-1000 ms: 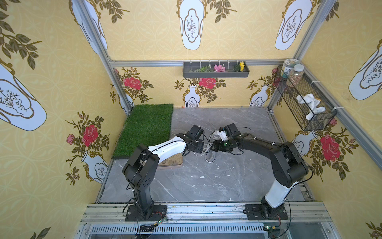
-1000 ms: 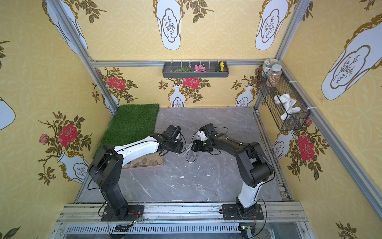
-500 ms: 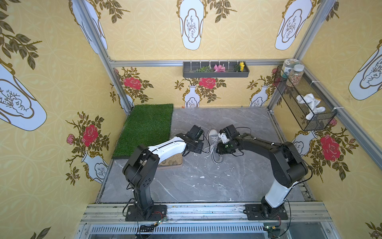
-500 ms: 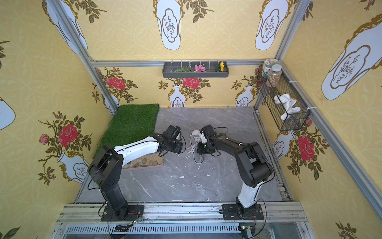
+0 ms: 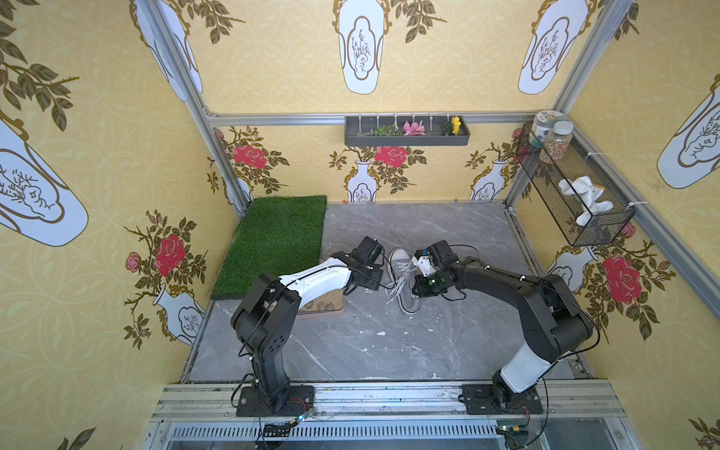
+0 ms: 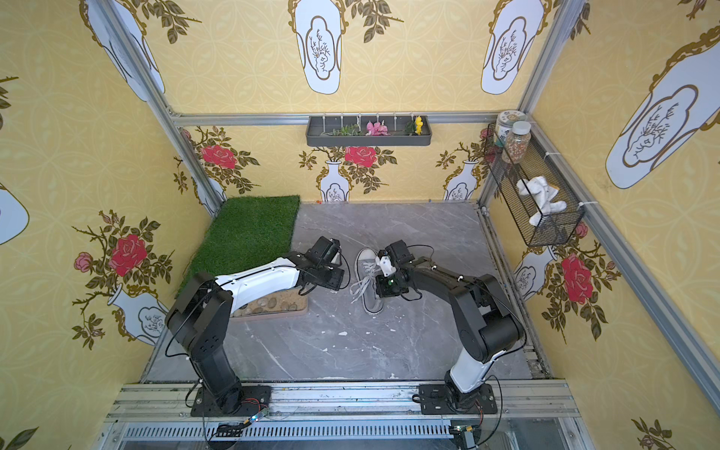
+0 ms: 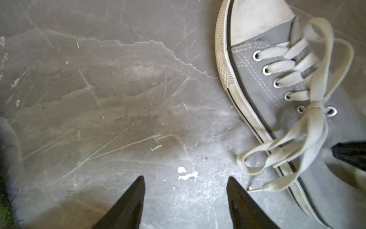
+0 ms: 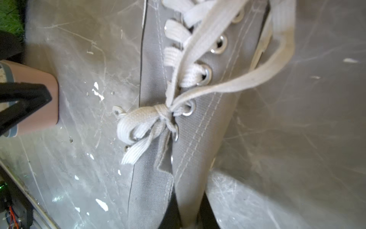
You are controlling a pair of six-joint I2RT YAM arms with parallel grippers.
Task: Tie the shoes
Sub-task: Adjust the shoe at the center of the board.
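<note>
Grey canvas sneaker lies on the marble-look bench between both arms. Its long axis runs from the toe, on the back-wall side, to the heel, toward the arm bases. Nearer is the right pincer, over the heel end and clenched narrow, apparently on the sneaker's canvas side wall. The left pincer hangs released above bare bench, with the sneaker just beside it on the right arm's side. A slack lace loop trailing from the knot lies closest to its fingertip.
</note>
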